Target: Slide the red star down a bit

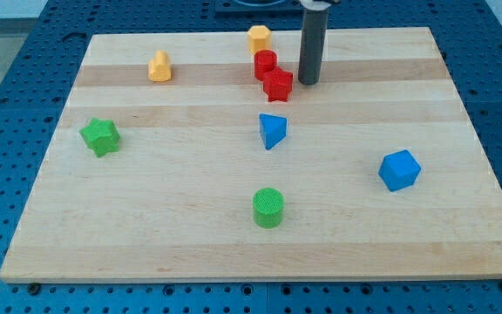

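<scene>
Resting just right of the red star (278,85), my tip (308,81) has no jaws; downward slide apparently not begun.

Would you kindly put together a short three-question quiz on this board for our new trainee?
1. True or false: my tip stands at the view's right of the red star.
2. Which block lies nearest the view's bottom? A) blue cube B) green cylinder C) green star
3. Fill in: the red cylinder sits just toward the view's ___ from the red star.

Key: 1 true; 2 B; 3 top.
</scene>
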`<move>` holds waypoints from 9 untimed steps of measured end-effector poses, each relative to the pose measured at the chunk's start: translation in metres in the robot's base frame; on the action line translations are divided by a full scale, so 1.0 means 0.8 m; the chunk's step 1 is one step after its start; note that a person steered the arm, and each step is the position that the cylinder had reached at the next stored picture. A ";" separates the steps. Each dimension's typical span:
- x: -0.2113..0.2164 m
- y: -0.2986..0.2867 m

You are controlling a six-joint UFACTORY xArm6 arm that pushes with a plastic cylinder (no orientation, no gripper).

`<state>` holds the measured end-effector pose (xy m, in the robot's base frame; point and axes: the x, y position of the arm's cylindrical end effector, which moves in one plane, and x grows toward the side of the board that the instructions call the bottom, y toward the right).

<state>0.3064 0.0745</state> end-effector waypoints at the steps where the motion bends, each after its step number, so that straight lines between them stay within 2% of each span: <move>1: 0.011 -0.001; 2: 0.044 -0.001; 3: 0.031 0.008; 5: -0.036 -0.004; 9: -0.025 -0.024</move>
<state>0.2862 0.0551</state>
